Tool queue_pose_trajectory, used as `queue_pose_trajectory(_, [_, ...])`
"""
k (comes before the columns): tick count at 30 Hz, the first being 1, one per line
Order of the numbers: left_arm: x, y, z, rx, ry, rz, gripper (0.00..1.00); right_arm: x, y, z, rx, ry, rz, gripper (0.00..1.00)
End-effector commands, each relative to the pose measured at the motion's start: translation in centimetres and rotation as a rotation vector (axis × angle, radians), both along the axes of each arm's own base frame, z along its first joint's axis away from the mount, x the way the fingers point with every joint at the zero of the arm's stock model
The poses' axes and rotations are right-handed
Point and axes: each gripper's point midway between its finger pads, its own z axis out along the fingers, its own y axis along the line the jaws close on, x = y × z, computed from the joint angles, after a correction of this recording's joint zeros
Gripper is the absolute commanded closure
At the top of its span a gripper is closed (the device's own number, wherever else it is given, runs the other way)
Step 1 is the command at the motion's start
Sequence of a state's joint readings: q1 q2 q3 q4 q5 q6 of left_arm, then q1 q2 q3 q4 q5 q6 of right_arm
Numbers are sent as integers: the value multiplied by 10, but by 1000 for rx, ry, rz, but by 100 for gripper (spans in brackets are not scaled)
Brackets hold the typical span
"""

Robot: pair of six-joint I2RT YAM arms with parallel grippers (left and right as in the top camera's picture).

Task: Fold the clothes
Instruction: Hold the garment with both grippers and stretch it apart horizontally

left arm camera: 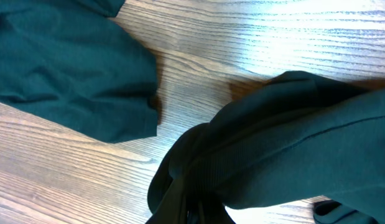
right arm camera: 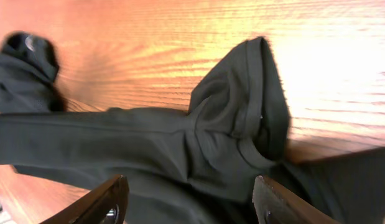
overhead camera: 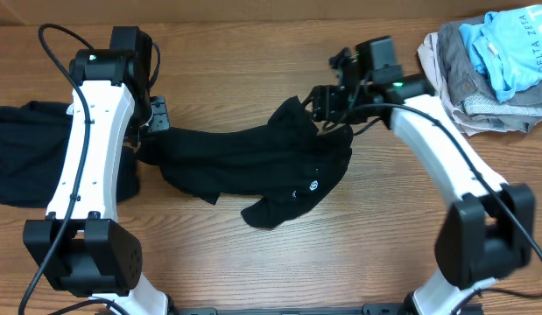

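Clothes of limp black fabric lie in two places on the wooden table [overhead camera: 253, 52]. One black T-shirt [overhead camera: 253, 162] sits at the middle, drawn out into a long, crumpled band between the two arms. Its left end is narrow and bunched. Its right end is wider, with a peak of cloth raised toward the far edge and a loose flap trailing toward the near edge. A small white logo [overhead camera: 312, 185] shows on its right half, close to the near side. In the right wrist view a folded, seamed edge [right arm camera: 248, 99] stands up from the wood, with soft creases running off to the left.

The left gripper [overhead camera: 155, 127] sits at the shirt's left end with its jaws pressed together. In the left wrist view the fabric gathers tightly toward it, so it appears to pinch the shirt. The right gripper [overhead camera: 323, 107] hangs over the raised right end with its fingers [right arm camera: 111, 199] spread wide and cloth lying between them, not clamped.

A second black garment [overhead camera: 25, 153] lies flat at the left edge, partly under the left arm. A pile of pale-blue, grey and beige garments [overhead camera: 494, 66] rests at the far right corner.
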State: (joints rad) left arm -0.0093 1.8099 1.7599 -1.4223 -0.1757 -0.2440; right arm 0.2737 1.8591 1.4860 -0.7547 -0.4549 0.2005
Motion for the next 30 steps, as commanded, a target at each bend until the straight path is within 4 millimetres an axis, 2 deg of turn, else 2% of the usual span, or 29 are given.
queue_pose_trajectory(1, [0, 2, -3, 10, 10, -25, 96, 2, 3, -33, -76, 31, 15, 30])
queue_pose_trajectory(6, [1, 2, -3, 11, 7, -28, 96, 4, -17, -78, -216, 95, -31, 28])
queue_pose_trajectory(13, [1, 2, -3, 11, 7, -35, 96, 7, -20, -96, -238, 112, -40, 31])
queue_pose_trajectory(15, [2, 2, -3, 11, 5, -35, 96, 6, -13, -100, -216, 121, -24, 38])
queue_pose_trajectory(17, [2, 2, -3, 11, 4, -35, 96, 4, -9, -103, -202, 131, -13, 49])
queue_pose_trajectory(19, [2, 2, -3, 11, 3, -35, 96, 4, -7, -103, -195, 132, -8, 65])
queue_pose_trajectory(21, [4, 2, -3, 11, -4, -35, 96, 8, -4, -97, -181, 112, -7, 88])
queue_pose_trajectory(22, [5, 2, -3, 11, -10, -35, 96, 11, -5, -92, -176, 100, -12, 96])
queue_pose_trajectory(23, [8, 2, -2, 11, -21, -36, 96, 16, -7, -84, -173, 88, -19, 96])
queue_pose_trajectory(27, [30, 3, 8, 15, -116, -51, 96, 42, -21, -18, -145, -1, -66, 96])
queue_pose_trajectory(30, [42, 3, 29, 17, -185, -51, 96, 54, -37, 41, -125, -73, -107, 96])
